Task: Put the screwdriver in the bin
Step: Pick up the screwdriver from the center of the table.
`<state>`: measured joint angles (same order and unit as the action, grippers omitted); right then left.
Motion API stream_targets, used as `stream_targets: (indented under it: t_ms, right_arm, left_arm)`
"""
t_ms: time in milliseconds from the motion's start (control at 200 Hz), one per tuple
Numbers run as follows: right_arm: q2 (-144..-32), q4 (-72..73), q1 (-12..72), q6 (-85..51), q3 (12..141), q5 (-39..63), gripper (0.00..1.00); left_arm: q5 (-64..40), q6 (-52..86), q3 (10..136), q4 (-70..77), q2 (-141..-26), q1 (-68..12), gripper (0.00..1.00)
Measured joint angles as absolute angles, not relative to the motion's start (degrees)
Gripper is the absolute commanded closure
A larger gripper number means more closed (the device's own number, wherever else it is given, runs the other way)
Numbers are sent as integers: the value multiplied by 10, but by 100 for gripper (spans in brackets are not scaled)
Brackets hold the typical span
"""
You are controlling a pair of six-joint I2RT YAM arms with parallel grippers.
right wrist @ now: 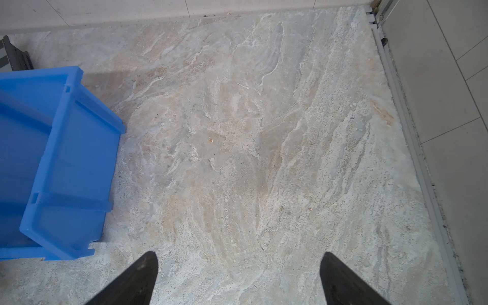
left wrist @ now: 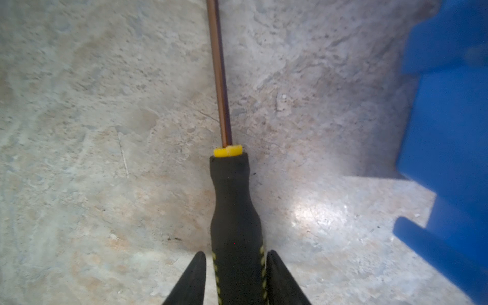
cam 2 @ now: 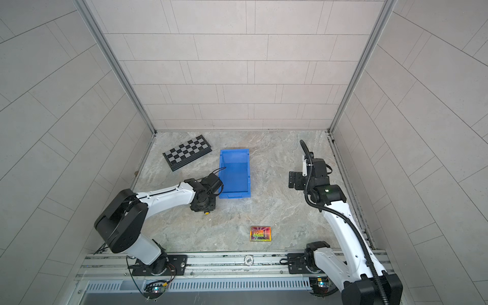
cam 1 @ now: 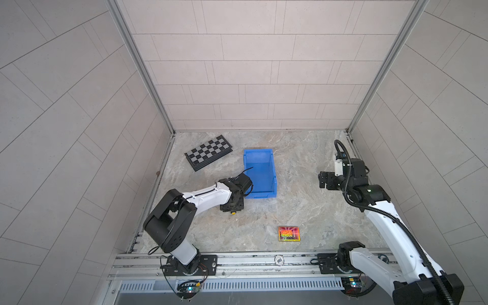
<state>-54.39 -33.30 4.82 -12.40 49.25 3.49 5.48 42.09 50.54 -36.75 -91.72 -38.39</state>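
- The slim screwdriver (left wrist: 232, 206), with a black handle and a yellow collar at its thin shaft, lies flat on the grey marble-patterned tabletop (cam 1: 303, 208).
- It is outside the bright blue rectangular plastic bin (cam 1: 260, 171), just beside the bin's near left corner.
- The left jaws stand narrow around the handle, one on each side. One seems to touch it and a thin gap shows at the other, so I cannot tell if the grip is complete.
- The right jaws are spread wide over bare tabletop to the right of the bin, holding nothing.
- A flat black-and-grey chequered board (cam 1: 208, 152) lies at the far left of the bin.
- A small shiny multicoloured card (cam 1: 289, 233) lies near the front edge.
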Motion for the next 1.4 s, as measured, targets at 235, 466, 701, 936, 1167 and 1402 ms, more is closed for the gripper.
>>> stream_targets:
  t_ms: [235,466,701,936,1167,1402]
  right_arm:
    - [-542,-334,48,-120,493,32,2]
    - [-533,-337,48,-116,493,23,2]
    - [-522,-339,48,-107,493,11,2]
    - [-516,-342,48,-103,493,3,2]
    - [-508,-342,48,-97,493,-7,2]
    - [-501,-343,48,-94,493,-12,2]
  left_arm:
    - [54,423,505,-368,-924,-384,61]
    - [54,424,512,-369,-937,-384,62]
    - [58,415,529,-381,-950,-384,87]
    - [84,415,542,-401,-933,-384,87]
    - [107,410,585,-436,-895,-384,85]
    - [138,398,629,-477,-842,-380,88]
